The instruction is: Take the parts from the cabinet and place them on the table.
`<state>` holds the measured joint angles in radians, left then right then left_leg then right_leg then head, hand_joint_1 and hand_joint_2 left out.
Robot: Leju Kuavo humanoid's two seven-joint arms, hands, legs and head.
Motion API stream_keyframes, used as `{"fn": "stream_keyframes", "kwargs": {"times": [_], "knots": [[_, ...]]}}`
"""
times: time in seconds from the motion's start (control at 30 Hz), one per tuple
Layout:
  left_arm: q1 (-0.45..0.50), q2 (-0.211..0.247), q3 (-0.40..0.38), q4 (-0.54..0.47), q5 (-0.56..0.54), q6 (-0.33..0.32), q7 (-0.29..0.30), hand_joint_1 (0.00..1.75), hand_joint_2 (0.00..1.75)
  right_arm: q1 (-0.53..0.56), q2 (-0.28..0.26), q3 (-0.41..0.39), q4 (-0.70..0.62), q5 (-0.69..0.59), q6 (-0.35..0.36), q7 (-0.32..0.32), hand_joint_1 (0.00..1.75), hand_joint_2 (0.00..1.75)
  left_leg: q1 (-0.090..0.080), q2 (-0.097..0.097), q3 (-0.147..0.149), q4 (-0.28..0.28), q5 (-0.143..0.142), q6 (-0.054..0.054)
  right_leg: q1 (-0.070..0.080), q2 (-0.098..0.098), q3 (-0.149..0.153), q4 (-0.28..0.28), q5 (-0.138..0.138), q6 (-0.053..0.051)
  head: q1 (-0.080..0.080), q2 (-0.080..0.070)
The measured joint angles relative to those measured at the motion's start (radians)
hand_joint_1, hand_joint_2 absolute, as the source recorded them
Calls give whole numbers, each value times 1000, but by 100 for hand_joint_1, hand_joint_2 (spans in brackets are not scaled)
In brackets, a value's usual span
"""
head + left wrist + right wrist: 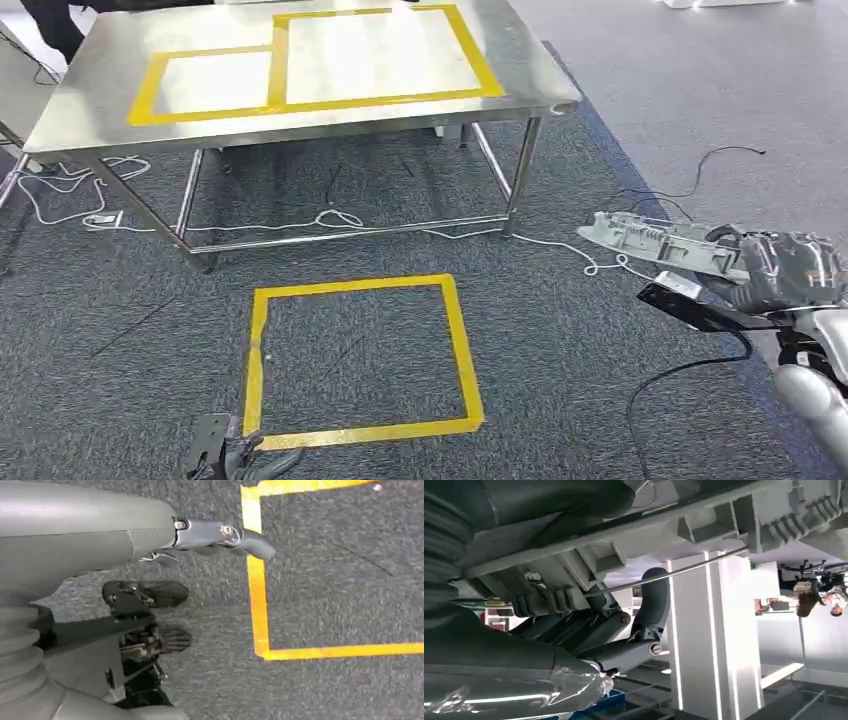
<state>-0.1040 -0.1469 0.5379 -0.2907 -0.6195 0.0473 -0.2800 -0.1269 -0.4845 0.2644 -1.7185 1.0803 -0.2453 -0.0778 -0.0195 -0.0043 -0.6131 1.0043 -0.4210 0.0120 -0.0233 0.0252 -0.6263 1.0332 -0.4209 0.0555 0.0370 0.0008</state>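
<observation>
A long grey plastic part (655, 239) with ribs and clips juts out to the left from my right hand (785, 268), which grips one end of it, low at the right of the head view, over the carpet. In the right wrist view the same part (704, 525) runs across the hand, with dark fingers (651, 600) curled against its ribbed underside. My left hand (236, 460) hangs low at the bottom edge, beside a corner of the yellow floor square. The left wrist view has that hand (150, 587) with its thumb out, fingers apart and nothing in it.
A steel table (100, 95) with yellow taped rectangles stands ahead. A yellow taped square (357, 360) marks the grey carpet before it. White cables (330, 218) trail under the table, a black cable (700, 165) at the right. A person (819, 595) stands beyond a white pillar (709, 640).
</observation>
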Motion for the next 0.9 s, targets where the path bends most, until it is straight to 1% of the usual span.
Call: {"fn": "stream_keyframes", "kwargs": {"times": [0.03,0.07,0.1,0.17,0.2,0.23,0.27,0.3,0.33,0.37,0.4,0.43,0.47,0.5,0.53,0.57,0.6,0.63,0.67,0.7,0.73,0.77,0.8,0.83,0.87,0.9], "knots": [[-1,0,0,0,0,0,0,0,175,0,-2,0,0,0,0,0,175,175,10,1,9,-15,9,5,1,-1,-3,2,-4,5,0,0],[-1,-1,0,0,0,0,0,0,175,1,-3,0,0,-1,0,0,175,175,10,1,13,-18,9,7,2,-9,-10,21,-17,8,4,0],[-2,-2,0,0,0,0,0,0,175,-2,-5,0,0,-1,0,0,175,175,10,1,15,-18,8,11,2,-13,-34,77,-50,12,7,0],[-1,-3,0,0,0,0,0,0,175,-3,-5,1,2,0,0,0,175,175,10,2,16,-16,6,14,2,-16,-117,246,-124,18,7,0],[0,-3,0,0,0,0,0,0,175,-3,-5,1,4,0,0,0,175,175,9,2,17,-16,4,16,2,-16,-148,302,-137,20,8,0],[0,-3,0,0,0,0,0,0,175,-3,-5,1,5,0,0,0,175,175,9,2,20,-16,3,14,2,-16,-154,305,-125,20,7,0],[0,-3,0,0,0,0,0,0,175,-3,-5,1,5,0,0,0,175,175,10,2,24,-16,0,13,2,-17,-136,267,-91,21,8,0],[0,-3,0,0,0,0,0,0,175,-3,-5,1,5,0,0,0,175,175,11,2,30,-15,-4,11,1,-19,-96,184,-42,21,7,0],[0,-5,0,0,0,0,0,0,175,-3,-6,1,5,-1,0,0,175,175,13,1,38,-14,-10,5,-1,-22,-44,81,6,23,8,0],[0,-4,0,0,0,-1,0,0,175,-3,-6,1,6,-1,0,0,175,175,9,1,40,-11,-16,-2,-2,-31,-11,10,19,27,8,0],[-2,-2,0,0,0,-2,0,0,175,-6,-6,4,7,-1,0,0,175,175,2,0,35,-4,-19,-6,1,-24,1,0,9,17,11,0],[-1,-2,0,0,0,-2,0,0,175,-5,-6,5,7,0,0,0,175,175,1,0,34,-5,-16,-9,0,-19,-4,3,11,3,7,0],[0,-1,0,0,0,-2,0,0,175,-4,-6,5,8,0,0,1,175,175,2,0,34,-8,-16,-10,2,-19,-6,5,10,-1,3,0],[0,-1,0,0,0,-2,0,0,175,-4,-6,5,9,0,0,0,175,175,3,1,35,-8,-16,-11,3,-16,-8,7,8,-7,5,0],[-1,0,0,0,0,-2,0,0,175,-5,-6,5,9,0,0,1,175,175,3,1,35,-7,-23,-16,-2,-16,-5,3,8,-14,4,0],[-1,0,0,0,0,-2,0,0,175,-5,-6,5,9,0,0,2,175,175,4,1,32,7,-36,-24,-2,-16,-2,3,7,-20,3,0],[-2,-1,0,0,0,-2,0,0,175,-5,-6,5,9,0,0,2,175,175,5,1,7,59,-69,-30,-3,-16,-2,3,6,-26,2,0],[-2,-1,0,0,0,-2,0,0,175,-5,-6,6,9,0,0,0,175,175,7,1,-32,137,-109,-34,-3,-16,-2,3,4,-27,2,0],[-1,-1,0,0,0,-2,0,0,175,-5,-6,7,9,0,0,0,175,175,8,1,-78,226,-145,-35,-2,-16,-2,3,4,-28,2,0],[0,-1,0,0,0,-2,0,0,175,-5,-6,7,9,0,0,0,175,175,8,1,-119,299,-167,-35,-2,-16,-2,3,3,-29,1,0],[1,-1,0,0,0,-2,0,0,175,-5,-6,7,9,0,0,0,175,175,8,1,-138,323,-160,-34,-2,-16,-1,3,2,-30,2,0],[2,-1,0,0,0,-2,0,0,175,-5,-6,7,9,0,0,0,175,175,8,1,-132,298,-126,-31,-2,-15,1,3,1,-30,2,0],[1,-1,0,0,0,-2,0,0,175,-5,-6,7,9,0,0,0,175,175,8,1,-107,238,-80,-28,-2,-14,4,3,0,-28,2,0],[1,-1,0,0,0,-2,0,0,175,-5,-6,7,9,0,0,0,175,175,8,1,-67,152,-32,-23,-2,-12,9,3,-2,-26,2,0],[0,-1,0,0,0,-2,0,0,175,-5,-6,7,8,0,0,0,175,175,8,0,-25,65,9,-16,-2,-12,12,3,-3,-23,2,0],[0,-1,0,0,0,-2,0,0,175,-6,-6,7,9,0,0,0,175,175,6,-1,-5,17,14,-13,2,-11,10,5,-6,-19,2,0]]}}
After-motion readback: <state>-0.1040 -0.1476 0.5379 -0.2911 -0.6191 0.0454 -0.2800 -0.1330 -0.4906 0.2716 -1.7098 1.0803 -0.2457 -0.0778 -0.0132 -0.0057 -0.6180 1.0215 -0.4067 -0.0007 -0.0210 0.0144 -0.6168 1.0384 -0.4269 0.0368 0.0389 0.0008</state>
